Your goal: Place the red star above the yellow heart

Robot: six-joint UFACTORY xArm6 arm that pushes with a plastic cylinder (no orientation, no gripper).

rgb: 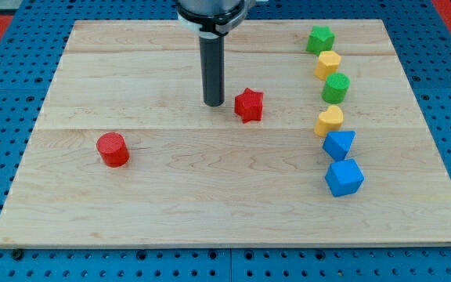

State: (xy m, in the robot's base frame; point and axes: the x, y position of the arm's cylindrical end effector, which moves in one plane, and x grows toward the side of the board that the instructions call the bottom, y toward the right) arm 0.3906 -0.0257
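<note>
The red star (249, 105) lies on the wooden board near the middle, a little toward the view's top. The yellow heart (330, 121) lies to its right in a column of blocks at the view's right. My tip (214, 103) rests on the board just left of the red star, a small gap apart from it. A green round block (336, 88) sits directly above the yellow heart, close to it.
The right column holds, from top down, a green star-like block (319, 39), a yellow hexagon (328, 64), the green round block, the yellow heart, a blue triangle-like block (339, 144) and a blue cube (344, 177). A red cylinder (113, 150) stands at the left.
</note>
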